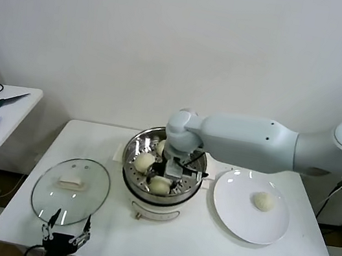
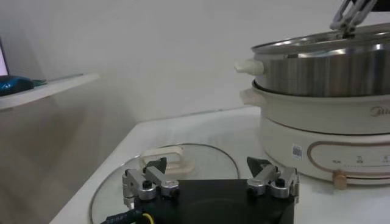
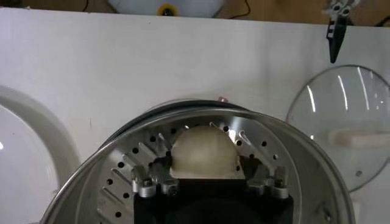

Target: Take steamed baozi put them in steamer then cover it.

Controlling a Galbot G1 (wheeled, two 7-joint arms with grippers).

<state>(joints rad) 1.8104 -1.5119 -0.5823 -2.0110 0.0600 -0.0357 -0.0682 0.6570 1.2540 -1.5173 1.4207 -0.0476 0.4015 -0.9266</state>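
From my seat, the white table [image 1: 203, 251] carries everything. My right arm reaches across it from the right, wrist bent down into the steamer [image 1: 158, 195], which sits mid-table on its cream base. Left of the steamer lies the cover [image 1: 70, 190], flat on the table with its handle up, out of the way so the pot mouth stays free for loading. Right of the steamer is the white plate [image 1: 234, 221], with one baozi [image 1: 263, 201] on it awaiting pickup.

Inside the pot I count three baozi on the perforated tray, though the wrist hides part of it, so I say that with some caution. The right gripper [image 3: 210, 180] is low over the tray, and its fingers stand apart on either side of the front baozi [image 3: 204, 152] rather than pinching it; I read that as the bun resting on the tray by its own weight.

The left gripper [image 1: 65, 237] waits at the near table edge just by the cover, fingers spread wide, well placed for the lid later.
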